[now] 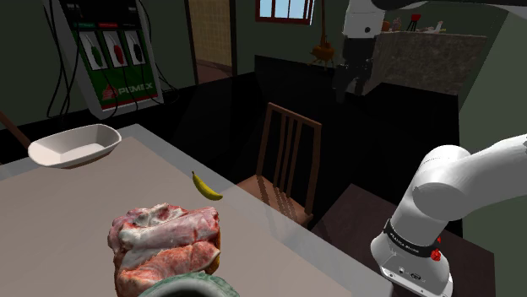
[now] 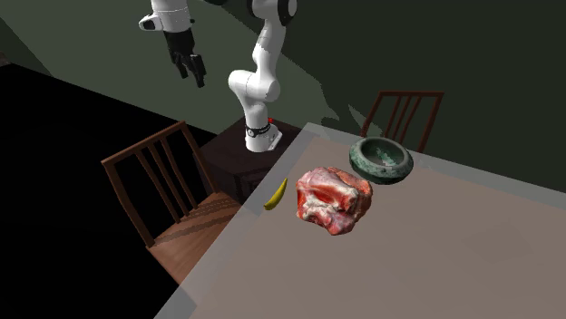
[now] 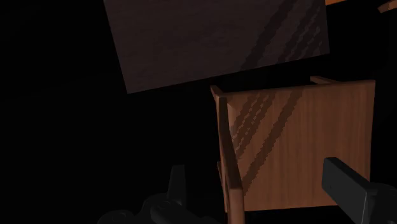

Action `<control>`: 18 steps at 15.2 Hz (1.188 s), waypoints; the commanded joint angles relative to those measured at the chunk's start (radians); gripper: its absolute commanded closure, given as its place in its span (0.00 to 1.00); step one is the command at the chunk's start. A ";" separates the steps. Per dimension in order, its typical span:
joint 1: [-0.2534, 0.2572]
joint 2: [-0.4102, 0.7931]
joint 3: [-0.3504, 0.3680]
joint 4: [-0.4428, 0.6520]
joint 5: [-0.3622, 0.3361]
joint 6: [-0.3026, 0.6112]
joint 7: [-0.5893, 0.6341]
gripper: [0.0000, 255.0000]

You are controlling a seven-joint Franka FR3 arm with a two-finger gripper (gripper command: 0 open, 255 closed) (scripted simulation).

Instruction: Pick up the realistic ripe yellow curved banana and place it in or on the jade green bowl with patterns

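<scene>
Dim renders, table (image 1: pixel 51 215) softly lit, black areas beyond, wrist view darkest

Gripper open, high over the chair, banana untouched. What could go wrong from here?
1. The banana lies near the edge of the table; a nudge could push it off.
2. The meat chunk sits between banana and bowl; a low carry may clip it.
3. The gripper hangs above the chair; its back could obstruct descent.
</scene>
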 commanded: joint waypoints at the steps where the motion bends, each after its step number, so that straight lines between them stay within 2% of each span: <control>1: 0.000 0.000 0.000 0.000 0.000 0.000 0.000 0.00; 10: 0.068 0.160 0.173 0.028 0.100 0.111 0.162 0.00; 18: 0.113 0.363 0.320 0.125 0.137 0.202 0.305 0.00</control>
